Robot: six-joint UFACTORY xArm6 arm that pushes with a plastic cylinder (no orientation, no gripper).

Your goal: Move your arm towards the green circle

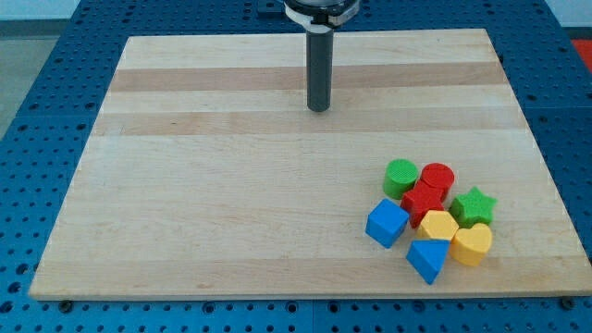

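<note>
The green circle sits at the upper left of a tight cluster of blocks in the view's lower right. My tip is near the view's top centre, well up and to the left of the green circle, touching no block. Touching the green circle's right side is a red circle. Below them lies a red star-like block.
The cluster also holds a green star, a blue cube, a yellow hexagon, a yellow heart and a blue triangle. The wooden board lies on a blue perforated table.
</note>
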